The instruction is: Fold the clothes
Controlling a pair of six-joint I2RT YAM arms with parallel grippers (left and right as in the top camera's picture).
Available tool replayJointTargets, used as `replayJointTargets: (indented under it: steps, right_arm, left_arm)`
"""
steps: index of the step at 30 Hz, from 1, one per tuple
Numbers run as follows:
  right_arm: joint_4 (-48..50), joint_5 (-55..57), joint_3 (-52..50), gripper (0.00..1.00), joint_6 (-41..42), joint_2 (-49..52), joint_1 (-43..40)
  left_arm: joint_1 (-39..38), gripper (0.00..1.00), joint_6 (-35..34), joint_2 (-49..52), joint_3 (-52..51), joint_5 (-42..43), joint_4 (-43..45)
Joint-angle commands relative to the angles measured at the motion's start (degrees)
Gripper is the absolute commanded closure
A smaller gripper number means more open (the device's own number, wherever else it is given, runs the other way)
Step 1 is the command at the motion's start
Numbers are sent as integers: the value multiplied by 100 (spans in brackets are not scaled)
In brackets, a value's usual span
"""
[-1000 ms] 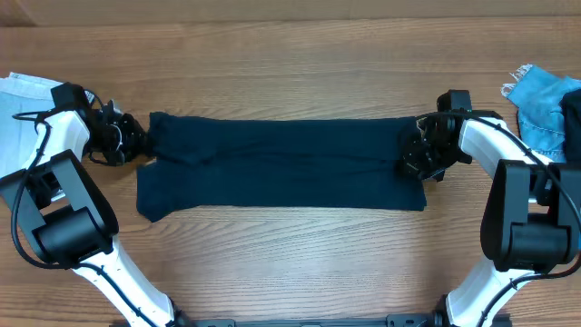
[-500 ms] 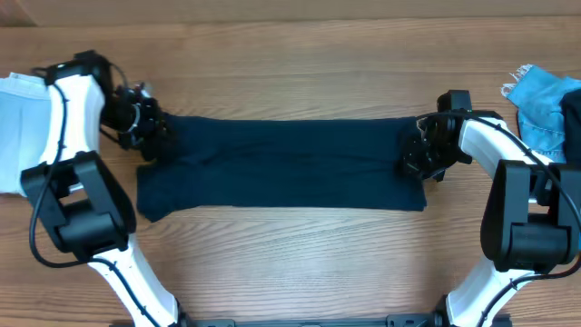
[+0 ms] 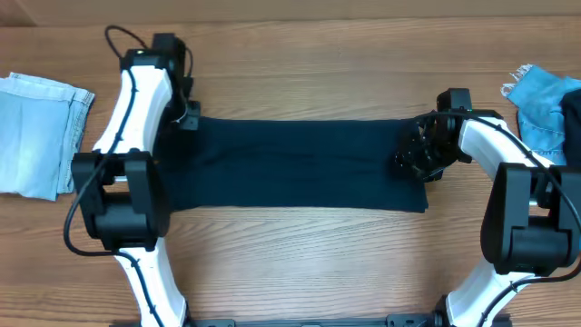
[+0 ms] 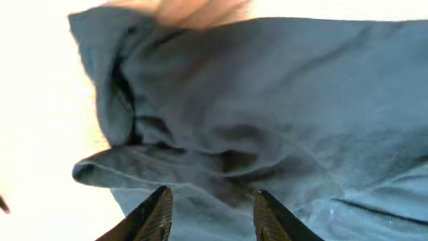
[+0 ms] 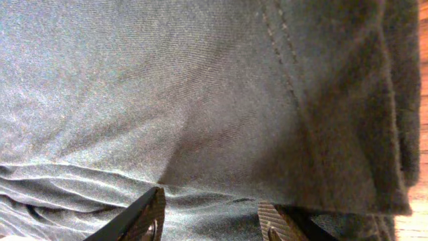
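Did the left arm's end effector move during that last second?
Yes. The left end effector swung right, away from the pale denim piece, and toward the table's far edge. It is now over the navy garment's left end.

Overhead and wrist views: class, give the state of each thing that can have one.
Navy garment: lying flat in a long band, one end creased.
Pale denim piece: folded, lying apart.
Blue denim piece: crumpled, not folded.
Left gripper: open, over the garment.
Right gripper: open, over the garment.

Table [image 3: 300, 263]: navy garment [image 3: 300, 163], denim pcs [image 3: 36, 136]
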Motion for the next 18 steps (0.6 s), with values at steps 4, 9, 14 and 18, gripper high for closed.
replayJointTargets:
  steps: [4,9,14,18]
  right_arm:
    - [249,627,-103,43,-114,116,-101]
    - [468,426,348,36,-328,-564,-98]
    - [411,422,503,35,-363,-1353,-98]
    - [533,-28,503,35,-868,-1829,-98]
  left_arm:
    - [-280,64,745,-184,-85,-114,-101]
    - [-415,66,632,-352,-46,243,-125]
    - [-647,64,636,-1353,-46,643,-85]
    - [-1147,58,686,-1917,-46,382,-153]
